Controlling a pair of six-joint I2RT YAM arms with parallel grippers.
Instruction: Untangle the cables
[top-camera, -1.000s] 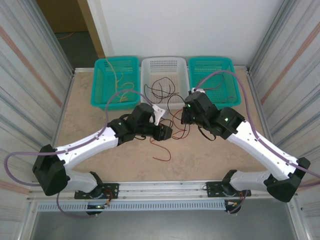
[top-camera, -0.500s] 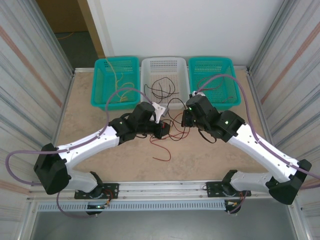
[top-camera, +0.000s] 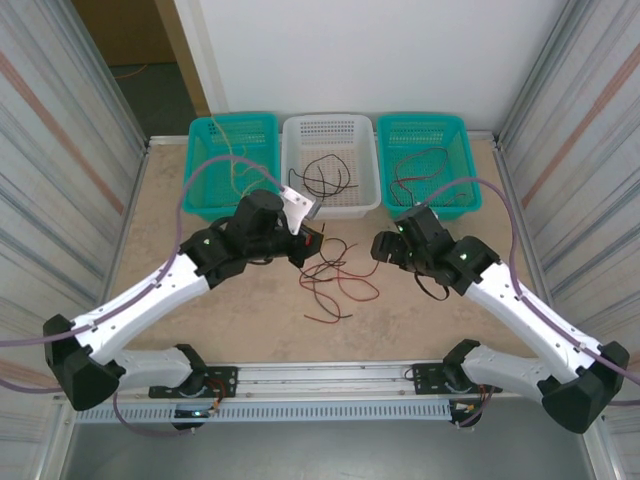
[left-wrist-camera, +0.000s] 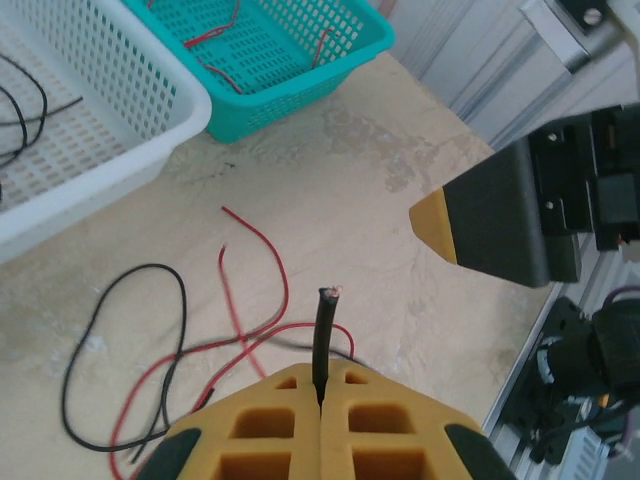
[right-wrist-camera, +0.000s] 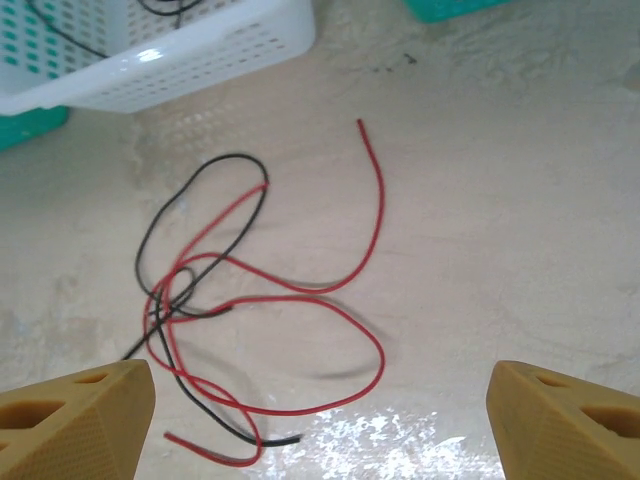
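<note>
Top external view: my two arms flank tangled red and black cables (top-camera: 335, 282) lying on the worktop (top-camera: 240, 315).
My left end effector (left-wrist-camera: 322, 385) is clenched on one black cable (left-wrist-camera: 325, 325) near its tip; my right end effector (right-wrist-camera: 320, 400) hangs released above the tangle. Separation looks under way. Next, I judge, the black strand needs drawing clear.

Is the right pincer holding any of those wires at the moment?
No, the right pincer is spread wide open with nothing between its fingers, and the cables lie on the table below.
</note>
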